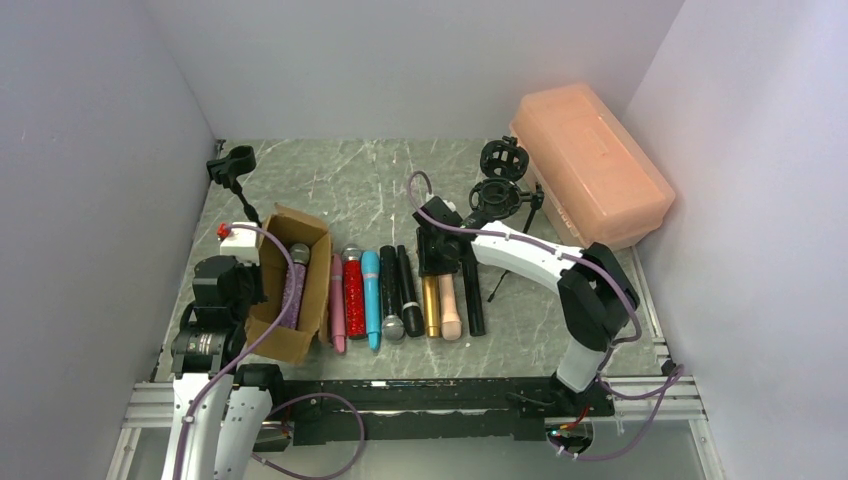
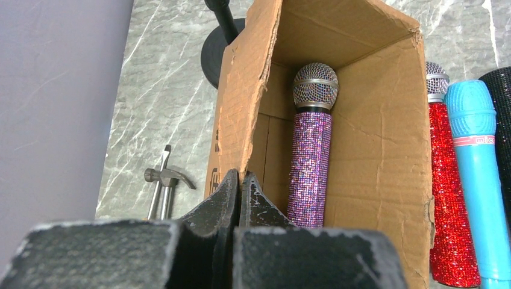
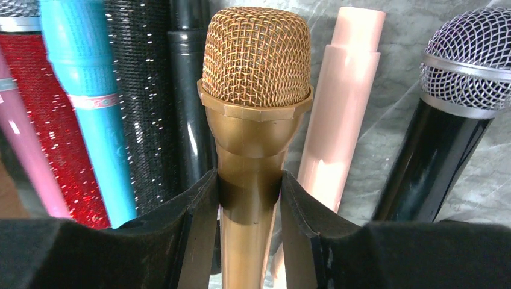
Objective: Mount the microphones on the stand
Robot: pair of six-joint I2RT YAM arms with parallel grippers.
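Right gripper (image 3: pixel 249 188) clamps the gold microphone (image 3: pixel 256 72) just below its head, perhaps not yet lifted. We judge pickup in hand; next we let go of it.

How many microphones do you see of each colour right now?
purple microphone: 1
pink microphone: 1
red microphone: 1
blue microphone: 1
black microphones: 3
gold microphone: 1
peach microphone: 1
total: 9

Open cardboard box (image 1: pixel 314 285) at left, salmon plastic case (image 1: pixel 590 165) far right — marbled tabletop (image 1: pixel 340 185).
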